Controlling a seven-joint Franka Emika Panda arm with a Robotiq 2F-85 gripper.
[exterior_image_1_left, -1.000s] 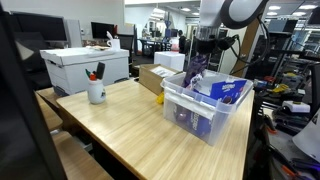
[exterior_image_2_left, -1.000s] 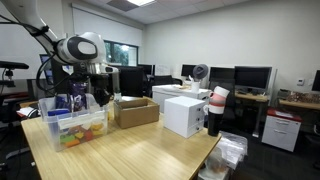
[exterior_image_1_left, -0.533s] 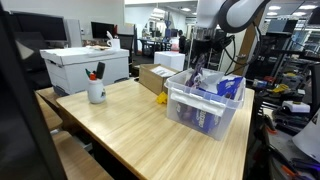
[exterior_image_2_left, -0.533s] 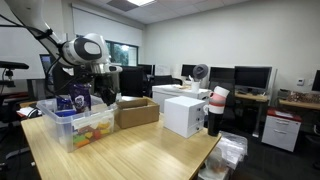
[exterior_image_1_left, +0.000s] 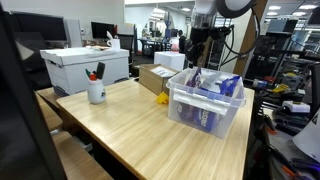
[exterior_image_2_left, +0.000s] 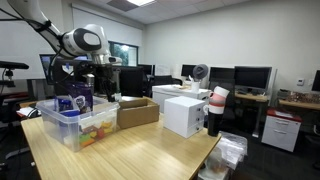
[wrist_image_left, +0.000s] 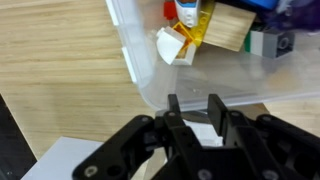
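Tool (wrist_image_left: 195, 118) hangs over the clear bin (exterior_image_1_left: 205, 118), which sits at one end of the surface (exterior_image_1_left: 115, 135).

Wrist view: tool fingers a little apart, nothing between them, above the bin's wall (wrist_image_left: 130, 70). It likely hangs high to stay clear of the contents. The bin seems to be there to keep loose packets (wrist_image_left: 172, 45) corralled within the arm's reach. Count: one bin; one purple box (exterior_image_1_left: 228, 88) propped inside it; packets too jumbled to count. Outside the bin: one mug (exterior_image_1_left: 96, 93) holding pens, one white box (exterior_image_1_left: 85, 68), one cardboard box (exterior_image_1_left: 152, 78).
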